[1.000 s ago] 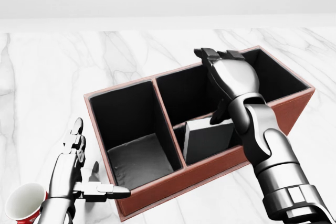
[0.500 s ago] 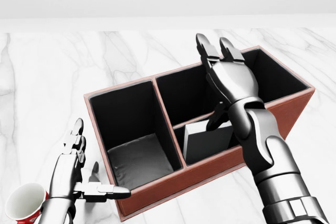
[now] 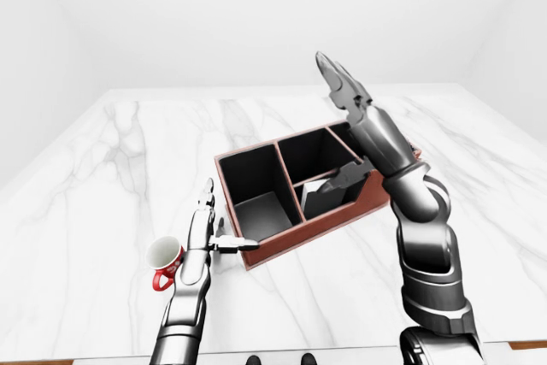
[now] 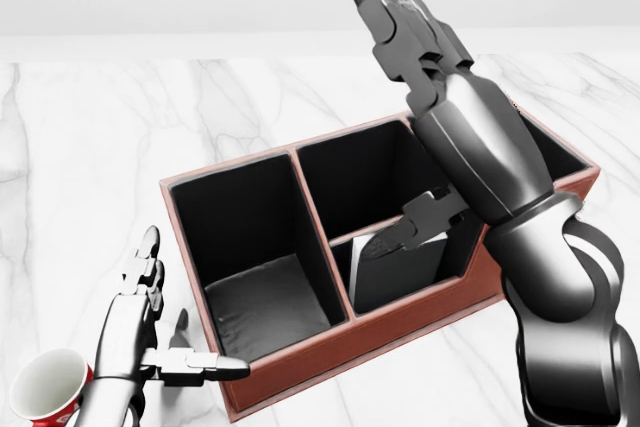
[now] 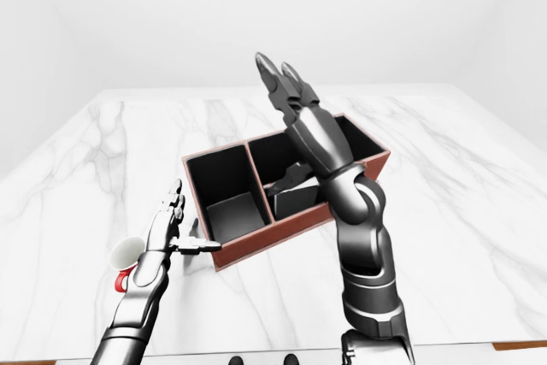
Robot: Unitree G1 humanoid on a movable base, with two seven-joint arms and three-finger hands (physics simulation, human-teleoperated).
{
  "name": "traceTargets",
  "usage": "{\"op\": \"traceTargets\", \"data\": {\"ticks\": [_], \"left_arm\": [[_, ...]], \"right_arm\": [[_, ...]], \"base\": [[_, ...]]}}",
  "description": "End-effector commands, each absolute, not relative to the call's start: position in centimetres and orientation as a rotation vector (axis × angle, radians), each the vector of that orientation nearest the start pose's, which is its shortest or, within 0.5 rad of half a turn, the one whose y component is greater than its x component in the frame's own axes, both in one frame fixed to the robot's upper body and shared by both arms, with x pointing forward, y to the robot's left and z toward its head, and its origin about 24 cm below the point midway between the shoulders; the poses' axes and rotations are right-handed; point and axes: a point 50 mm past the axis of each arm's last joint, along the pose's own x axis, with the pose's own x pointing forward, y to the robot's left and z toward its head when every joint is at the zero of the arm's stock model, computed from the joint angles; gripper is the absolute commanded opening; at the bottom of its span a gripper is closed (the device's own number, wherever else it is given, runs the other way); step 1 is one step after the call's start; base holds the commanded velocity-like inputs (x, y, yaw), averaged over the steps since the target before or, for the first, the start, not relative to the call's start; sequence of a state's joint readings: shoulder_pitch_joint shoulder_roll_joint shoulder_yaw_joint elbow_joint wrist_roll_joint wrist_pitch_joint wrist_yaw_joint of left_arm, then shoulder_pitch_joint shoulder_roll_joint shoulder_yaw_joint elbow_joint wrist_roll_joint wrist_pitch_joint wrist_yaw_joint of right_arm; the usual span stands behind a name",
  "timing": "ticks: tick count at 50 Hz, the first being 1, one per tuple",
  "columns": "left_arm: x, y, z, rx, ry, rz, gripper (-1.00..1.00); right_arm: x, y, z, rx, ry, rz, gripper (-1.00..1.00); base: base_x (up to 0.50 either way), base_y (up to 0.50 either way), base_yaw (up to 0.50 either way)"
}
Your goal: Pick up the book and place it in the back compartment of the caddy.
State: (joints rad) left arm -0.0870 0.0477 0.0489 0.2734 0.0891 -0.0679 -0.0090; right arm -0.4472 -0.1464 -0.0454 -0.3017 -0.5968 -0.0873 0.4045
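Now lifting right hand [image 4: 415, 37] clear of caddy [image 4: 330, 347].
Fingers spread wide, empty; book [image 4: 395, 269] leaning inside near compartment; best raised straight.

Head view: closest, looks steeply down over the arms, caddy [image 4: 380, 277] fills most of the frame, a band of white wall runs along the top edge. Left-eye and right-eye views: set farther off, shallower downward look, whole counter plus white walls in frame. The pair share nearly the same scene; caddy sits further left in the right-eye view. All three views share the caddy, the cup [image 3: 164, 259] and both arms.
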Motion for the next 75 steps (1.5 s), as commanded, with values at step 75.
{"op": "traceTargets", "data": {"ticks": [75], "left_arm": [[24.3, 18.1, 10.6, 0.048, -0.220, 0.044, 1.00]], "right_arm": [[12.9, -18.8, 23.6, -0.323, -0.823, 0.165, 1.00]], "base": [[0.00, 0.00, 0.00]]}}
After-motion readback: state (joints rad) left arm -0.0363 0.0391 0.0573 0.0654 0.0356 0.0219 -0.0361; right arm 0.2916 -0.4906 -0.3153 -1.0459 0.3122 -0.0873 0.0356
